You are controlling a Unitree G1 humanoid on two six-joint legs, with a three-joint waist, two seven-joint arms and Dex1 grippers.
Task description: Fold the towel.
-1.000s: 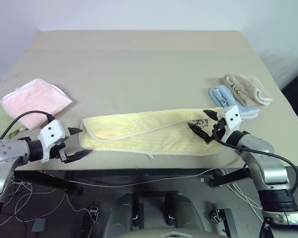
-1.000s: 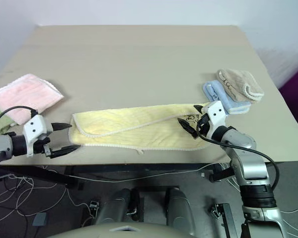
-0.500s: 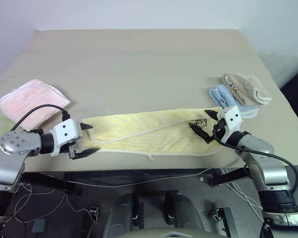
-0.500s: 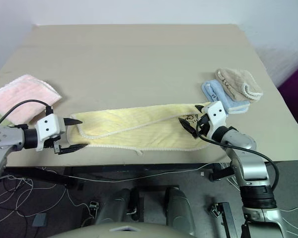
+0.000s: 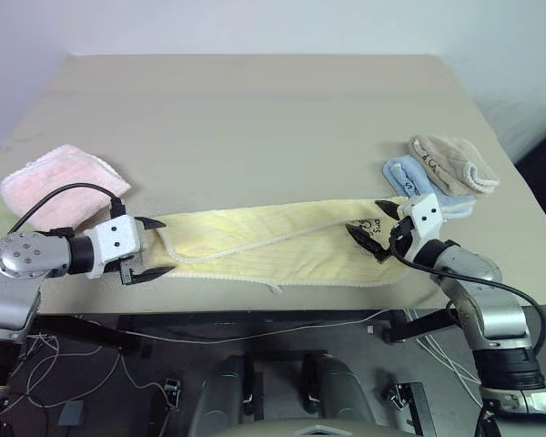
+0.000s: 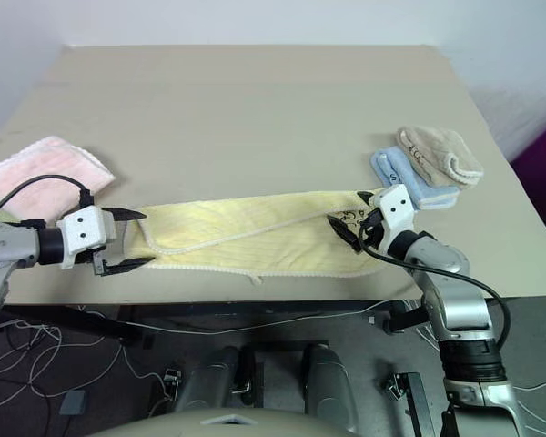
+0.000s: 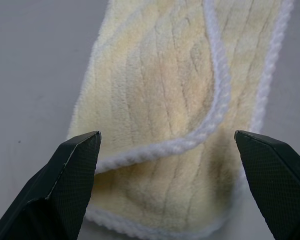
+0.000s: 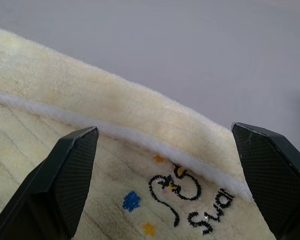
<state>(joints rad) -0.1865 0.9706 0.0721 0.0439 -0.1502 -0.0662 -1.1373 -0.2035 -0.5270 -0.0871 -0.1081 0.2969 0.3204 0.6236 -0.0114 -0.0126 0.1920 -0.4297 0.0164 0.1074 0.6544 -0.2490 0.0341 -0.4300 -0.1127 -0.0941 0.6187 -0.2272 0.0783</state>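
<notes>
Two grippers flank the towel [image 5: 273, 248], which lies stretched along the worktop's [image 5: 255, 118] near edge. Left gripper [image 5: 155, 248] straddles its left end, jaws released, holding nothing. Right gripper [image 5: 371, 229], jaws released too, covers part of the dark lettering [image 8: 190, 200] at the right end; that lettering stays partly legible.

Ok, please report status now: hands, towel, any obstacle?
Left hand open at towel's left end. Right hand open over lettered end. Towel flat, half-folded lengthwise. Nothing blocking.
</notes>
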